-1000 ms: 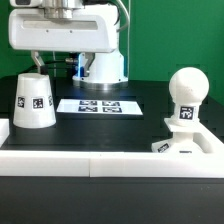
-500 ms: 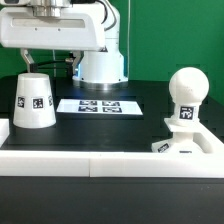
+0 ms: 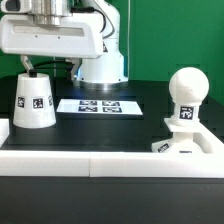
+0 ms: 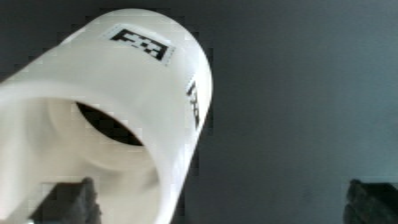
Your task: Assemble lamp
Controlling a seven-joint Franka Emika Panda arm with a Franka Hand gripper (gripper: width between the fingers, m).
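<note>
Green backdrop behind a black table (image 3: 120, 190), fenced along the front by a low white rail (image 3: 110, 160). Directly beneath the jaws (image 3: 28, 66), toward the exterior view's left: the lamp shade (image 3: 33, 102), a white tapered cup standing wide end down, narrow top upward, a black-and-white square tag on its side. From the wrist view, the same shade (image 4: 125, 130) looms large, smooth and glossy, with a dark round hole at its far, wide end and tags on the wall. Jaws spread wide, holding nothing; one dark fingertip (image 4: 68, 200) sits against the shade's edge in the picture, the other well clear beyond it, contact impossible to tell. Behind and beside the jaws: the flat marker board (image 3: 100, 105). Well apart, at the exterior view's right: the ball bulb (image 3: 186, 90), round head on a tagged neck, standing on the flat base block (image 3: 182, 146) against the rail.
</note>
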